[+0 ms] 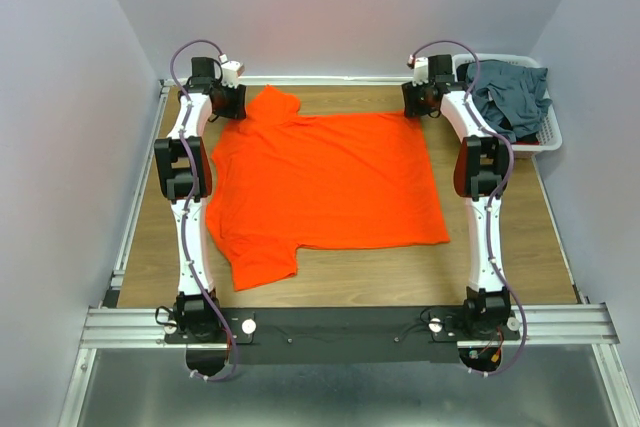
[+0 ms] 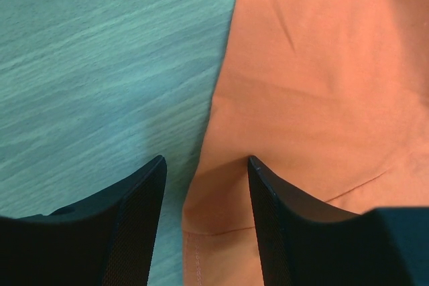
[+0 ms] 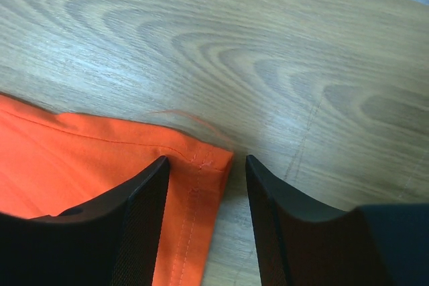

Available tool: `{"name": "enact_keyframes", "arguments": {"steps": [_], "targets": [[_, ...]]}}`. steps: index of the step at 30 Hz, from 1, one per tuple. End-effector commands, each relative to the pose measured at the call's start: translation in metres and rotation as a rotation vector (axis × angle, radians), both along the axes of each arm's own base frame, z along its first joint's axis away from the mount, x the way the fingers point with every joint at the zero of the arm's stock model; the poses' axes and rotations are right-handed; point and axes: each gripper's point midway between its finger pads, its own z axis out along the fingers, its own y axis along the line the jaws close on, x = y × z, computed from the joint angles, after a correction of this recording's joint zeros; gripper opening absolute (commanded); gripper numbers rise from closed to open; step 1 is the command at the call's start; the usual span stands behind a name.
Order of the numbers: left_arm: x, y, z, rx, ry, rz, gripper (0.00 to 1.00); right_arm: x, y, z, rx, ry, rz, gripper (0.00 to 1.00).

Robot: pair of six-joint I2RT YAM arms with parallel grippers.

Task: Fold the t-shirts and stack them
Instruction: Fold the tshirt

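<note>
An orange-red t-shirt [image 1: 320, 187] lies spread flat on the wooden table, sleeves at the left. My left gripper [image 1: 228, 99] is open at the shirt's far left sleeve; in the left wrist view the gripper [image 2: 206, 165] straddles the sleeve's edge [image 2: 201, 232], which lies between the fingers. My right gripper [image 1: 420, 99] is open at the shirt's far right hem corner; in the right wrist view the gripper [image 3: 206, 164] straddles that stitched corner [image 3: 208, 165]. Dark blue-grey t-shirts [image 1: 510, 97] lie heaped in the basket.
A white slatted basket [image 1: 548, 137] stands at the table's back right corner. The table's metal rails run along the left [image 1: 135, 207] and near [image 1: 340, 325] edges. Bare wood [image 1: 380, 272] shows in front of the shirt.
</note>
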Motion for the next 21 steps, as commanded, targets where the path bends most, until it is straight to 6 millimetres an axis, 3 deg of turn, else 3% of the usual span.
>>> {"name": "enact_keyframes", "arguments": {"steps": [1,13,21], "targets": [[-0.003,0.000,-0.013,-0.012,0.032,-0.008,0.60,-0.004,-0.001,-0.038,-0.025,0.045,0.057,0.59],[-0.004,-0.001,-0.022,-0.012,0.045,-0.011,0.58,-0.007,0.009,-0.042,-0.046,0.004,0.224,0.59],[-0.005,0.000,-0.024,-0.008,0.049,-0.009,0.56,-0.011,0.014,-0.041,-0.079,-0.033,0.353,0.44]]}}
